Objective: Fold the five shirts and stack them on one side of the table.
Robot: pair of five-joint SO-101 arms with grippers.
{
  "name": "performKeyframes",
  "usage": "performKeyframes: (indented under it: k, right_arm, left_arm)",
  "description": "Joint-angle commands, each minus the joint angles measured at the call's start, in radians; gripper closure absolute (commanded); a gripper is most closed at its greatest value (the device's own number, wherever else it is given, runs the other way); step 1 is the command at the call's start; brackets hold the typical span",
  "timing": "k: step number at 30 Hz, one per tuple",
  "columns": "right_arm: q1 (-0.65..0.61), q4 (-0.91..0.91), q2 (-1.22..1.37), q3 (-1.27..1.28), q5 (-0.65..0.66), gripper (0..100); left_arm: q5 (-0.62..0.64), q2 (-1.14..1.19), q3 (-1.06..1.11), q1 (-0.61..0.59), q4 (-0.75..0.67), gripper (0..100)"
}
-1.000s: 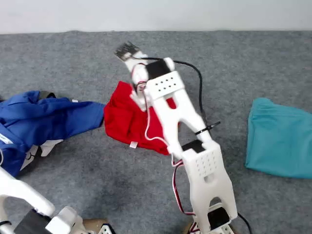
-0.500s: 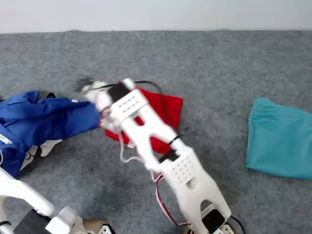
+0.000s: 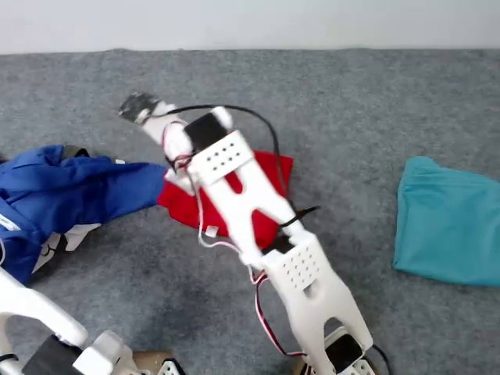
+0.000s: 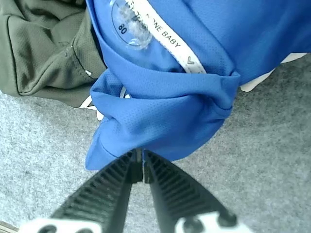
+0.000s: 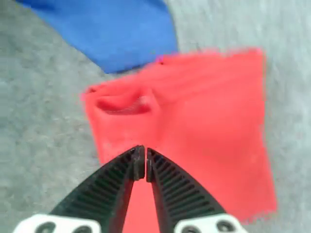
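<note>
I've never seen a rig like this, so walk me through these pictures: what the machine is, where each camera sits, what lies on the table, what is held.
Two white robot arms work at a grey table, meant to fold shirts. The high view comes from a fixed camera looking down; the other two come from cameras on each arm's wrist, looking along its gripper. The arm across the middle is the right arm. The right gripper is shut above a red shirt and seems to hold nothing. The left gripper is shut at the edge of a blue shirt; whether it pinches the cloth I cannot tell. A teal shirt lies apart, and an olive garment lies against the blue.
</note>
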Motion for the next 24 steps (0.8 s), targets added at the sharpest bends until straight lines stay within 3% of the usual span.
performKeyframes:
  k: [1, 13, 16, 24]
  right_arm:
    - [0.050, 0.042, -0.002, -0.029, 0.009, 99.0]
    - [-0.151, -0.073, 0.174, -0.031, 0.009, 99.0]
    - [-0.137, -0.096, 0.173, -0.037, 0.009, 99.0]
    - [-0.048, 0.048, 0.038, -0.144, 0.005, 99.0]
  left_arm:
    - [0.009, -0.046, -0.004, -0.002, 0.011, 99]
    - [0.009, -0.048, -0.004, -0.002, 0.011, 99]
    - [0.009, -0.048, -0.004, -0.003, 0.012, 99]
    - [0.009, -0.048, -0.004, -0.002, 0.012, 99]
